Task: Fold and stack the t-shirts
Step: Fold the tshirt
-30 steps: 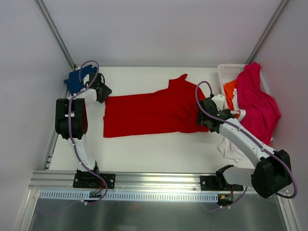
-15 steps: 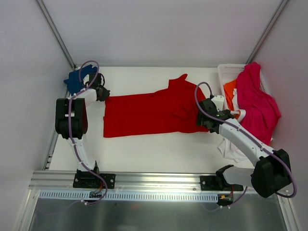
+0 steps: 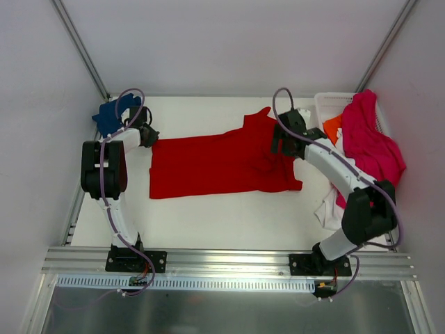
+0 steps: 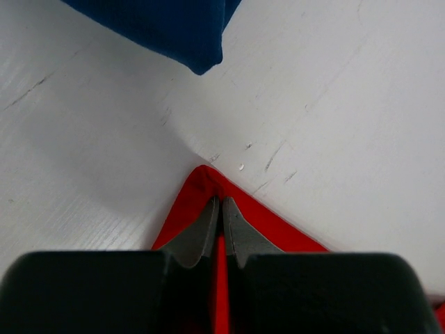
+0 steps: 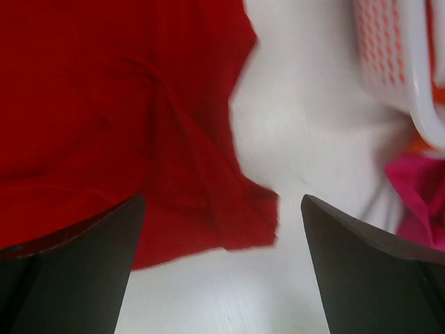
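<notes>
The bright red t-shirt (image 3: 222, 163) lies spread flat across the middle of the table. My left gripper (image 3: 147, 137) is shut on its far-left corner, and the left wrist view shows the fingertips (image 4: 221, 202) pinched on the red corner (image 4: 208, 177). My right gripper (image 3: 281, 142) is open and empty, hovering over the shirt's right end. The right wrist view shows the red cloth (image 5: 104, 125) and its sleeve tip between the wide jaws (image 5: 221, 205). The navy t-shirt (image 3: 108, 118) lies bunched at the far left, just beyond the left gripper (image 4: 174, 28).
A white basket (image 3: 325, 104) stands at the far right, and it also shows in the right wrist view (image 5: 389, 62). A magenta-pink shirt (image 3: 372, 146) is draped over it, with an orange shirt (image 3: 332, 129) inside. A white shirt (image 3: 332, 212) lies beside the right arm.
My right arm has swung from the shirt's near-right hem toward the far side, and is now over the right sleeve near the basket. The left gripper has stayed put on the corner.
</notes>
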